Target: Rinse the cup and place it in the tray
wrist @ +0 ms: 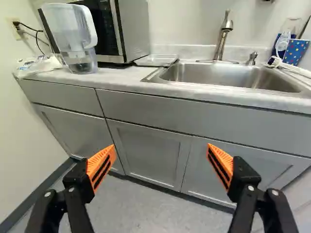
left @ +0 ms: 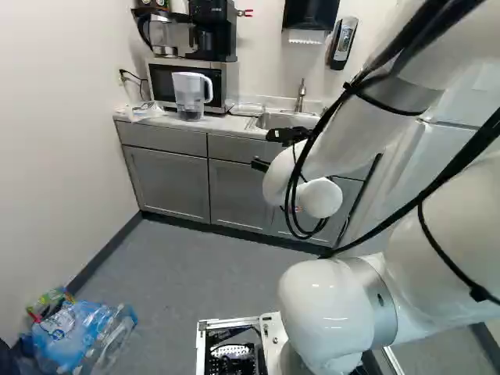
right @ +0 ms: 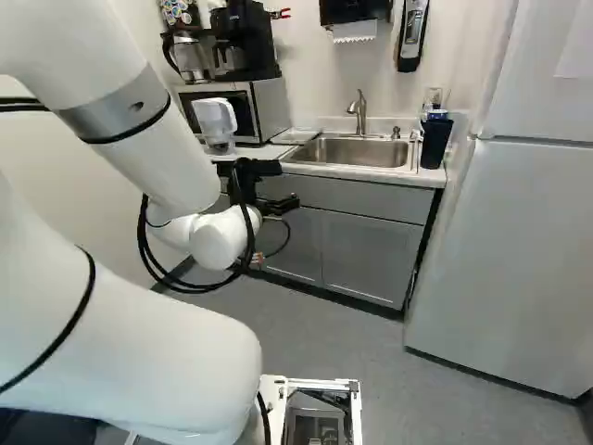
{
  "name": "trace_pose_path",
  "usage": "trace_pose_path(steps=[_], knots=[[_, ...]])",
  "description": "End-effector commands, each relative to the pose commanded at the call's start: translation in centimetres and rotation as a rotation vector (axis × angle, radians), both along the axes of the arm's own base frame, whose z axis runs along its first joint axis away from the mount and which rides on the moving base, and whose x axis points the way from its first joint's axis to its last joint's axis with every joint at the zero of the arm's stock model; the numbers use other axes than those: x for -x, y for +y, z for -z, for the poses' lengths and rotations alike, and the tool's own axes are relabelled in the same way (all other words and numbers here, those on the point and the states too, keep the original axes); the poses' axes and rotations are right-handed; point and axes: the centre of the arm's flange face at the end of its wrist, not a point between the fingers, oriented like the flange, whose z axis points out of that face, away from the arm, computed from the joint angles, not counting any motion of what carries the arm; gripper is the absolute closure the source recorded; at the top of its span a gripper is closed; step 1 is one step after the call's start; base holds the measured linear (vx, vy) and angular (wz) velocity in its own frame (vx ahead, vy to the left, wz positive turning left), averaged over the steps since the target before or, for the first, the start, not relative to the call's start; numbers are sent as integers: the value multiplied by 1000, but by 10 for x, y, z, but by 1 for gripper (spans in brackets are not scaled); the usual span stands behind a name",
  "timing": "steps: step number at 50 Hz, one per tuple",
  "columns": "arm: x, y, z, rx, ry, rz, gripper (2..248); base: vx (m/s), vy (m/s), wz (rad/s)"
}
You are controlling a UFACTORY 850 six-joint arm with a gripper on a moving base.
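My gripper (right: 289, 185): fingers spread wide, facing the gray cabinets (wrist: 148, 155).
Polka-dotted blue cup (wrist: 295, 52): upright on the counter (wrist: 116, 80), beside the sink (wrist: 228, 75).
Tray (wrist: 156, 60): flat on the counter, between microwave (wrist: 135, 29) and sink.
Faucet (wrist: 223, 36): upright behind the basin.

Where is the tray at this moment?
The tray lies on the counter between the microwave and the sink. In the right base view it is left of the faucet; in the wrist view, ahead of the open gripper.
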Motion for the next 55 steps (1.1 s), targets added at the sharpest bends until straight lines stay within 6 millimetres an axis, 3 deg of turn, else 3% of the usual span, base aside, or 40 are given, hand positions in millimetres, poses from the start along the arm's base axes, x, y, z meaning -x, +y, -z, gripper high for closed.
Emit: trace_pose_path(steps=[55], knots=[[-58, 0, -58, 1, -124, -1, 3, 0, 0, 0]])
